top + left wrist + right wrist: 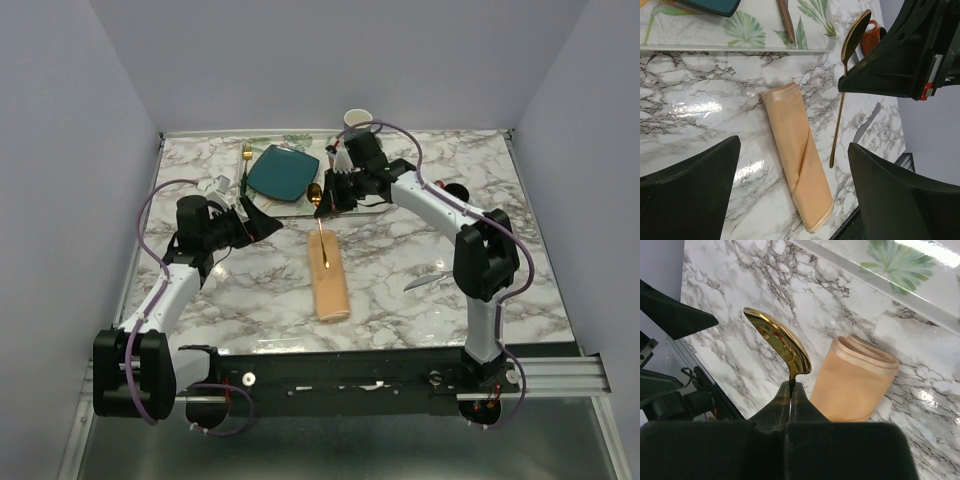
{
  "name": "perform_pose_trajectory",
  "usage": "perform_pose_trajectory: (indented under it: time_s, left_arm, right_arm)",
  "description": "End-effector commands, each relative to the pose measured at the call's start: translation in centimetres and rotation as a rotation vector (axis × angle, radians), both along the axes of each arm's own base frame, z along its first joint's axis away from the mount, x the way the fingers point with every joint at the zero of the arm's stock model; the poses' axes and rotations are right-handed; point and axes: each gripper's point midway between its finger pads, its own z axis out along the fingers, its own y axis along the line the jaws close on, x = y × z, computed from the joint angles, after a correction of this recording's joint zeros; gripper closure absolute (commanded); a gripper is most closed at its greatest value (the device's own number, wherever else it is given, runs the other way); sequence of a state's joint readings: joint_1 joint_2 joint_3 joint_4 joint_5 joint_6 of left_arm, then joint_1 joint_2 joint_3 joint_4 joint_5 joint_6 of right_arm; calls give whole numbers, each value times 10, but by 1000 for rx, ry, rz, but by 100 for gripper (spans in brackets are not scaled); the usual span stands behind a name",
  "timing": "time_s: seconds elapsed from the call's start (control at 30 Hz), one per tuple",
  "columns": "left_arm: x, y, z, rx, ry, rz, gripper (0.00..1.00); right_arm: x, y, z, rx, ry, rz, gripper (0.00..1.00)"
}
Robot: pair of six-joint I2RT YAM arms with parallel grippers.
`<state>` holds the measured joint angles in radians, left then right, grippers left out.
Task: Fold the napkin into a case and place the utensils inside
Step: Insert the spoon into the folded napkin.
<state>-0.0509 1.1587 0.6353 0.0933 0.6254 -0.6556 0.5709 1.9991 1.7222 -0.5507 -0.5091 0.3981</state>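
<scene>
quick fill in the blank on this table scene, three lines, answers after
1. The right gripper is shut on the gold ____.
2. The left gripper stands ____, holding nothing.
3. The teal ____ sits on the leaf-patterned tray.

Missing words: spoon; open; plate.
</scene>
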Motion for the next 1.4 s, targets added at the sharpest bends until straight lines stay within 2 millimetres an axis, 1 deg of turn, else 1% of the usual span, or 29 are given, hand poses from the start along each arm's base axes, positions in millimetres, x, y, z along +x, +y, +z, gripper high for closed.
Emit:
perform_pose_trajectory:
  time_s: [0.0,0.27,0.3,0.43,0.57,0.6,0.7,0.83,0.93,1.0,1.03,1.13,1.17,1.23,1.27,1.37]
  left_arm:
    - [-9,1,-1,5,8,-22,1]
    - [-13,4,-5,29,22,-28,1]
    - [-17,5,-8,29,41,-27,1]
    - [-21,6,-12,40,51,-22,1]
    - [-23,7,-15,45,60,-18,1]
    - [-23,7,-15,46,61,-19,1]
    - [-24,8,-14,51,57,-20,1]
    - [-25,9,-17,59,66,-21,1]
    - [-27,9,-20,61,71,-21,1]
    - [-29,10,-20,62,72,-18,1]
    - [-29,11,-20,64,70,-18,1]
    - [-32,11,-21,61,66,-14,1]
    - [-33,11,-22,59,66,-15,1]
    - [-35,11,-21,56,63,-17,1]
    - [-35,11,-21,57,60,-18,1]
    - [-36,12,-21,66,57,-16,1]
  right_arm:
    - [-5,13,-21,32,3,46,99]
    - [-7,17,-39,45,28,45,99]
    - [-7,18,-39,47,26,46,99]
    - [-7,18,-49,34,40,36,99]
    - [-2,18,-56,23,39,23,99]
    - [-1,19,-60,12,38,23,99]
    - [3,20,-62,9,36,16,99]
    - [0,22,-68,4,51,22,99]
    - [-5,20,-73,-4,71,13,99]
    - [-9,20,-72,-1,87,7,99]
    - [-13,20,-74,-7,94,8,99]
    - [-14,21,-73,-2,95,11,99]
    - [-11,23,-70,1,81,15,99]
    - [-7,24,-72,-7,63,17,99]
    - [-2,25,-67,-3,38,21,99]
    - [6,27,-66,-11,7,20,99]
